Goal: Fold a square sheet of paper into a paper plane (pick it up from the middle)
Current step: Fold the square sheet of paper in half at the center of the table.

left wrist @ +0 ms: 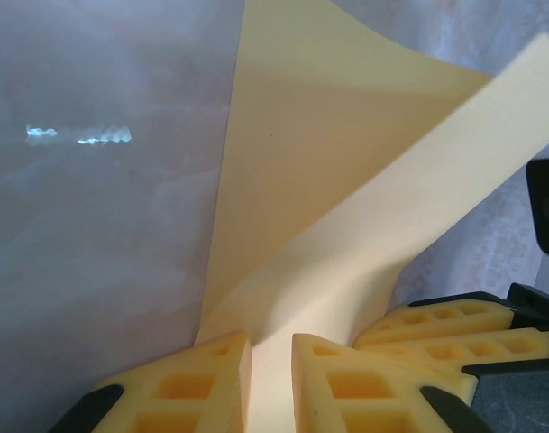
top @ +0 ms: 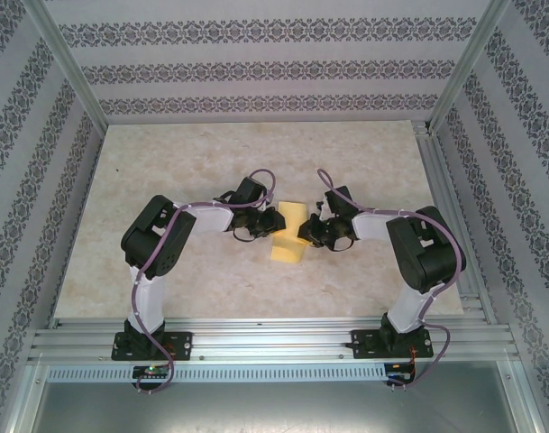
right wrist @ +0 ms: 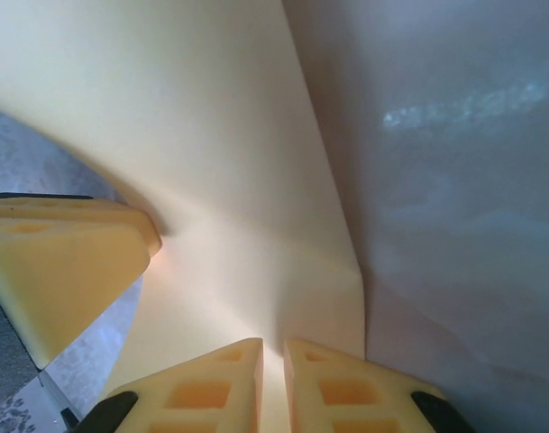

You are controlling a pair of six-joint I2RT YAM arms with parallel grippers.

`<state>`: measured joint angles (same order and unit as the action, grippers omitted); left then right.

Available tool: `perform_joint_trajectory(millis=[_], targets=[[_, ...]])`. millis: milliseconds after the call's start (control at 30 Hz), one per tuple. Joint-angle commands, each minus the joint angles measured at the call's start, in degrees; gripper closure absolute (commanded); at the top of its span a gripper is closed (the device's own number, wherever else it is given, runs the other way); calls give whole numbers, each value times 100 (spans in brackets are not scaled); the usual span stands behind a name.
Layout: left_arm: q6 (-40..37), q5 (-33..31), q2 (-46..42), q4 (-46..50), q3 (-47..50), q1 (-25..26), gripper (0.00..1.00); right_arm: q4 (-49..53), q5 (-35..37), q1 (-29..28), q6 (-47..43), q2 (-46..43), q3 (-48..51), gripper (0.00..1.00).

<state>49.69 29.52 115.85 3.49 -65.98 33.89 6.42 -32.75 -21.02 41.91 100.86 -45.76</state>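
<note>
Pale-yellow square sheet of paper [top: 289, 233] looks mid-fold: left gripper [left wrist: 271, 347] and right gripper [right wrist: 274, 350] each pinch an edge. Next, probably: lay the lifted side over, press a crease.

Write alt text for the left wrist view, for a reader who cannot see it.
The left gripper, with blocky yellow fingers, is shut on a thin pale-yellow sheet of paper, which curls up and away over a pale marbled table. The right gripper meets the same sheet at lower right.
</note>
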Motion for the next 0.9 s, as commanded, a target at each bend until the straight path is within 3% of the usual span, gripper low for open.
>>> perform_joint_trajectory(millis=[0,167,367,667,867], targets=[[-177,-254,349,293,47,66,78,529,364,-84,-167,-221,-77,84],[-182,-227,358,291,32,76,78,546,281,-266,-70,-655,-59,83],[-179,-192,385,284,-2,81,78,-78,91,-359,255,-390,289,83],[-184,-152,419,259,-20,84,78,359,437,-412,61,-240,394,83],[-192,-148,399,272,1,89,78,568,448,-486,104,-848,261,82]])
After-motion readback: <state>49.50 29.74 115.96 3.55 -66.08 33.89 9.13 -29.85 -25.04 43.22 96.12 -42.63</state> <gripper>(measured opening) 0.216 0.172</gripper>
